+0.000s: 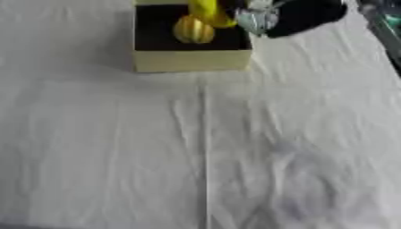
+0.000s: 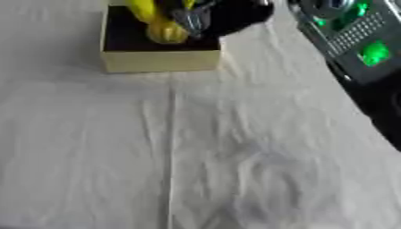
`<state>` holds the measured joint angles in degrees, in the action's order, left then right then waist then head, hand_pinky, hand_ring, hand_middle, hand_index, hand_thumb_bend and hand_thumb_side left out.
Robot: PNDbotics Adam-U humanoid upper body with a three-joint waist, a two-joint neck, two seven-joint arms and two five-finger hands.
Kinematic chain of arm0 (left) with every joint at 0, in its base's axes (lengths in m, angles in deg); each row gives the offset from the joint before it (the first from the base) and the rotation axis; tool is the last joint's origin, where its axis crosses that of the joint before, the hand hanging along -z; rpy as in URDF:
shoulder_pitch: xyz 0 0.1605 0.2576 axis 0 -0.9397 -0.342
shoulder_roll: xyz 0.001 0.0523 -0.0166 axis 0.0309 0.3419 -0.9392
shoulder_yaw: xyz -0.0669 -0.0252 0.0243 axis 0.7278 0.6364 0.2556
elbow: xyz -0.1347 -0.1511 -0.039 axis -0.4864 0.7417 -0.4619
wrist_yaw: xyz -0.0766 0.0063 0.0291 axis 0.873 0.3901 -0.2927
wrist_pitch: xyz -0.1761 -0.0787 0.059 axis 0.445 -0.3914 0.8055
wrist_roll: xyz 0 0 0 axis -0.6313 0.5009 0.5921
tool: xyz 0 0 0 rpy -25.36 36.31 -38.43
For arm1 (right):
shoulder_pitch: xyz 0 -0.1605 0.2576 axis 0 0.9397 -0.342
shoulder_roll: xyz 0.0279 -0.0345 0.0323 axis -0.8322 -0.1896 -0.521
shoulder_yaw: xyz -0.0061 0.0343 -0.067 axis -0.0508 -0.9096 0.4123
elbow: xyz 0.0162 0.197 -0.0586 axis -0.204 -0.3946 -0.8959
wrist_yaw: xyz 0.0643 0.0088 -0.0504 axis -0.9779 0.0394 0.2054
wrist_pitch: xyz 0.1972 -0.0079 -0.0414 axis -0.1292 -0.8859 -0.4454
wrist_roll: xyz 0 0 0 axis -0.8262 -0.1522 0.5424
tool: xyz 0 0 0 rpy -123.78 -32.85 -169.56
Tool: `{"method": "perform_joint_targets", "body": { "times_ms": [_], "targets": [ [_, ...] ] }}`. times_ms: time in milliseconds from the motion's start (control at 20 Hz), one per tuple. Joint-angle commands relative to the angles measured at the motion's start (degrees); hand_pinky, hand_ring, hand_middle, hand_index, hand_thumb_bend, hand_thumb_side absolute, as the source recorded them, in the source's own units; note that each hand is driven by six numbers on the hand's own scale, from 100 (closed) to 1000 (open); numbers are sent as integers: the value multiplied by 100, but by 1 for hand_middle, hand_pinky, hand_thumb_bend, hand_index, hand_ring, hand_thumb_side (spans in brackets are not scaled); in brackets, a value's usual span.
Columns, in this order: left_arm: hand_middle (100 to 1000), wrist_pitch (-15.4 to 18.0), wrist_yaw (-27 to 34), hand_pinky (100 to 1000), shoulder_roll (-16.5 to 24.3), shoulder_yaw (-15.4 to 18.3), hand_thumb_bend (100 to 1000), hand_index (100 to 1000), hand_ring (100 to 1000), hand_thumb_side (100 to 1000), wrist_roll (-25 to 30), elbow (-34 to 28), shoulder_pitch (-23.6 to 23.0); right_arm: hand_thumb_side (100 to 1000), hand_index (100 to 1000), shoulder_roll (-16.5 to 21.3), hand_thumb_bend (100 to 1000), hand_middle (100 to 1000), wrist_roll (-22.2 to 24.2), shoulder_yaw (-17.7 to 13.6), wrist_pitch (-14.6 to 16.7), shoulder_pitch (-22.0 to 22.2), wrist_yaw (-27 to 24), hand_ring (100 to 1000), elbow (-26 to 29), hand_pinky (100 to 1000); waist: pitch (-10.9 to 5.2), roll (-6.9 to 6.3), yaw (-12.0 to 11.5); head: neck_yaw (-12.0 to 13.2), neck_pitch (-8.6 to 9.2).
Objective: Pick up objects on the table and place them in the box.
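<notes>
Now your right hand (image 1: 262,20) is over the far right corner of the box (image 1: 192,60), which sits at the far edge of the table (image 1: 117,156), a little left of its middle. The fingers hold something yellow, but how they are curled round it you cannot tell from either view (only a blur of silver and black shows there). Your left hand is out of sight.

Inside the box, on its dark floor, lies a round ribbed yellow fruit (image 1: 194,30) like a small pumpkin; above the box, your right hand holds a curved yellow piece (image 1: 207,11) that looks like a banana. Both are likely light, stiff toys with a smooth, somewhat slippery skin, so take such things across the middle, fingers wrapped round the widest part.

The white cloth on the near table shows only creases. At the right edge, the dark part with green lights (image 2: 356,38) is your own right arm.
</notes>
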<state>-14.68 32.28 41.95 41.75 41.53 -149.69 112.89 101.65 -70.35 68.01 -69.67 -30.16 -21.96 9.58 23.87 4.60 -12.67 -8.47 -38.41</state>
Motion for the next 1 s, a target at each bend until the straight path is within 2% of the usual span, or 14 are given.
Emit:
{"method": "perform_joint_targets", "body": {
  "times_ms": [50, 250, 400, 600, 850, 1000],
  "targets": [
    [774, 6, 4, 846, 118, -22, 102, 839, 892, 761, 38, -92, 106, 100, 583, -370, 100, 508, -243, -109, 163, -363, 423, 593, -1128, 832, -79, -19, -48, -105, 149],
    [774, 9, 30, 847, 116, -37, 102, 839, 893, 763, 73, -92, 142, 100, 587, -769, 100, 511, -571, -350, 520, -642, 1058, 596, -2340, 837, -24, 11, -134, -183, 238],
    [774, 8, 44, 847, 101, -43, 103, 839, 894, 763, 98, -92, 165, 100, 591, -946, 100, 514, -656, -474, 778, -685, 1389, 601, -2971, 837, 5, 29, -173, -206, 259],
    [774, 4, 57, 847, 85, -46, 103, 839, 894, 763, 117, -92, 176, 100, 595, -1064, 100, 517, -624, -516, 1084, -622, 1667, 604, -3429, 840, 21, 27, -192, -207, 243],
    [774, -1, 68, 848, 65, -55, 102, 838, 894, 764, 146, -92, 187, 100, 614, -1198, 100, 534, -622, -572, 1274, -578, 1878, 623, -3757, 843, 38, 9, -216, -233, 262],
    [774, -9, 75, 848, 54, -59, 102, 838, 895, 765, 155, -92, 180, 100, 706, -1236, 123, 641, -666, -615, 1264, -590, 2002, 698, -3851, 841, 43, 7, -219, -238, 249]
  ]
}}
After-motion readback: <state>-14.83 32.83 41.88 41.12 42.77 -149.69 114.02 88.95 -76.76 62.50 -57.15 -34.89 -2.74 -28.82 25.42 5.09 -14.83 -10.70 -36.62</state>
